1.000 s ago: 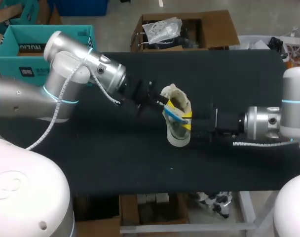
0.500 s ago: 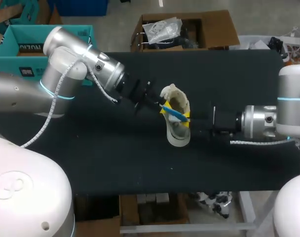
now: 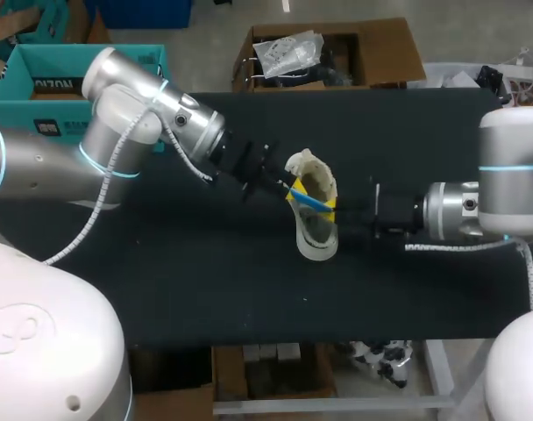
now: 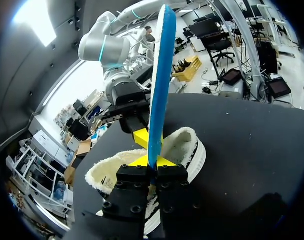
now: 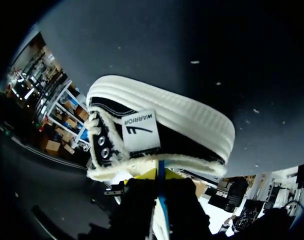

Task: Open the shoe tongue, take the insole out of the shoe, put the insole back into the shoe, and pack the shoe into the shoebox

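A white low shoe (image 3: pixel 317 239) with black trim lies mid-table, its opening facing up. A thin blue insole (image 3: pixel 309 201) stands on edge across that opening. My left gripper (image 3: pixel 288 190) comes in from the far left and is shut on one end of the insole. In the left wrist view the insole (image 4: pixel 161 75) rises straight up from between the left gripper (image 4: pixel 151 161) fingers, with the shoe (image 4: pixel 184 147) just behind. My right gripper (image 3: pixel 333 210) meets the insole from the right. In the right wrist view the insole's edge (image 5: pixel 161 176) is pinched between its fingers, with the shoe (image 5: pixel 162 125) ahead.
The black table (image 3: pixel 205 289) has bare room in front of and to both sides of the shoe. A teal open box (image 3: pixel 39 88) stands beyond the table's far left corner.
My right gripper's fingers have closed in on the insole and the right arm has edged towards the shoe. The left gripper has kept its hold.
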You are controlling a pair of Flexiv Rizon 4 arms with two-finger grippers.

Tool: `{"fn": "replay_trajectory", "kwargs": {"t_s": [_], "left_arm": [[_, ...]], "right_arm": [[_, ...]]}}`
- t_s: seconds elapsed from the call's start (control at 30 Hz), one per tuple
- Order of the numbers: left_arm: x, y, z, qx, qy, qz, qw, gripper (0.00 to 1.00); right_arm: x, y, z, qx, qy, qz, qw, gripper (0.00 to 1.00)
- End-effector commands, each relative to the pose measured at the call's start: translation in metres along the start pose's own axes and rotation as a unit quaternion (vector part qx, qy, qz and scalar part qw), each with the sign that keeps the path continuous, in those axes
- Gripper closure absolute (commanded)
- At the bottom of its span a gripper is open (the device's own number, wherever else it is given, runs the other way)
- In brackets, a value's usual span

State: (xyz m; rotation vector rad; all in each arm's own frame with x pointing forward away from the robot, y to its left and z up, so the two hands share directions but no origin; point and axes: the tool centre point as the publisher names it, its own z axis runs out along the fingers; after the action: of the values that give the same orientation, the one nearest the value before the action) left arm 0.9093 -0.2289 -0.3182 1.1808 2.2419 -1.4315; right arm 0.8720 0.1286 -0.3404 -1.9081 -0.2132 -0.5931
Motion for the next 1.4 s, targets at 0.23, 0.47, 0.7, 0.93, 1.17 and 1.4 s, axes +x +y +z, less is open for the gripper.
{"fn": "replay_trajectory", "kwargs": {"t_s": [0.23, 0.47, 0.7, 0.93, 1.17, 1.4], "left_arm": [[0.002, 0.011, 0.007, -0.002, 0.003, -0.013, 1.0, 1.0], [0.009, -0.002, 0.0, 0.0, 0.005, -0.001, 1.0, 0.59], [0.011, -0.022, -0.006, 0.011, -0.004, 0.017, 1.0, 0.77], [0.008, -0.027, 0.005, 0.019, 0.012, 0.025, 0.999, 0.74], [0.007, -0.023, 0.006, 0.014, 0.011, 0.021, 1.0, 1.0], [0.009, -0.021, 0.004, 0.009, 0.01, 0.027, 1.0, 1.0]], "right_arm": [[-0.002, 0.017, 0.007, -0.005, 0.003, 0.019, 1.0, 1.0], [-0.002, 0.021, 0.001, -0.006, 0.011, 0.025, 1.0, 1.0], [-0.002, 0.026, -0.001, -0.006, 0.013, 0.028, 1.0, 1.0], [0.0, 0.027, 0.001, -0.004, 0.012, 0.03, 0.999, 1.0], [-0.002, 0.025, 0.0, 0.0, 0.016, 0.029, 0.999, 0.99], [-0.011, -0.009, -0.014, -0.008, 0.03, -0.002, 1.0, 0.55]]}}
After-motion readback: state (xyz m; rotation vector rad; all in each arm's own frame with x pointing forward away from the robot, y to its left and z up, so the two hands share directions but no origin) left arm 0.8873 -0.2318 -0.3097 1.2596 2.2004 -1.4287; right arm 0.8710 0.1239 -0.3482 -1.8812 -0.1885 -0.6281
